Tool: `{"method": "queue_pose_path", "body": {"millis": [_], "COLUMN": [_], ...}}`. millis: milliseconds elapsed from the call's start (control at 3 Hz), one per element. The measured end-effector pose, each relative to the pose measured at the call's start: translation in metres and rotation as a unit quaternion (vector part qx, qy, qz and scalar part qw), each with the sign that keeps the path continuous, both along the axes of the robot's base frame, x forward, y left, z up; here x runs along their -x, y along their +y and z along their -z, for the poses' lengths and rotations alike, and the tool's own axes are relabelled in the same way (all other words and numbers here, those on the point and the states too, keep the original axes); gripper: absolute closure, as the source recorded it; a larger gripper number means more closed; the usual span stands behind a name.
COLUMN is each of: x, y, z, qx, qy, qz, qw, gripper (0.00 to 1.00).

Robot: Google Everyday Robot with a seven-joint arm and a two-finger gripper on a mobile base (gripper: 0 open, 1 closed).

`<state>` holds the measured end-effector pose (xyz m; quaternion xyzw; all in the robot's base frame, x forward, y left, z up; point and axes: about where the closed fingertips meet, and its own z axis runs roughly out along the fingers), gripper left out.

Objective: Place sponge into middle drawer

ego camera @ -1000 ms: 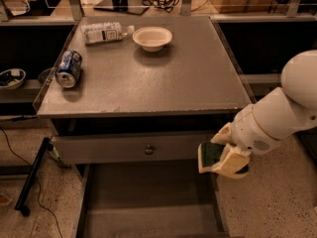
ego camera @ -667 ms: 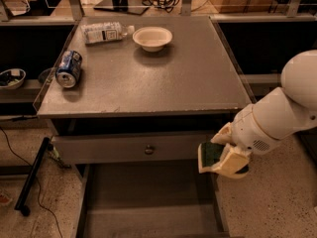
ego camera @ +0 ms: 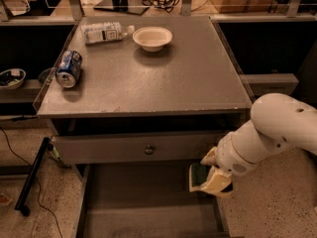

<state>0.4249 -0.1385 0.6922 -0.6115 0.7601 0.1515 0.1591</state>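
Note:
My gripper (ego camera: 207, 174) is at the lower right, at the end of the white arm (ego camera: 267, 135). It is shut on the sponge (ego camera: 199, 173), which shows a dark green face and a yellow edge. The sponge hangs just over the right side wall of the middle drawer (ego camera: 143, 202). This is the wide grey tray pulled out below the cabinet, and its floor is bare. The sponge is just below the grey drawer front with the round knob (ego camera: 148, 148).
On the cabinet top (ego camera: 163, 78) lie a white bowl (ego camera: 152, 37), a water bottle on its side (ego camera: 106, 32) and a blue soda can (ego camera: 68, 69). A black pole (ego camera: 32, 177) and a cable lie on the floor at left. A small bowl (ego camera: 11, 78) sits on the left shelf.
The gripper with the sponge has moved down and a little left, from beside the knobbed drawer front to the open drawer's right wall.

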Motion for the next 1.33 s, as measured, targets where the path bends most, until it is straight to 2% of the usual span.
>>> {"method": "queue_pose_path", "body": {"millis": [333,667,1000,1333], "x": [-0.002,-0.012,-0.029,-0.029], "y": [0.011,0.020,0.026,0.026], "z": [0.015,0.039,0.061,0.061], "qx": [-0.002,0.007,0.004,0.004], "qy": [0.002,-0.016,-0.033,-0.034], "qz": [-0.001,0.017,0.047,0.047], "qw": [1.0000,0.9997,0.9983,0.9983], "gripper": [1.00,1.00,1.00,1.00]}}
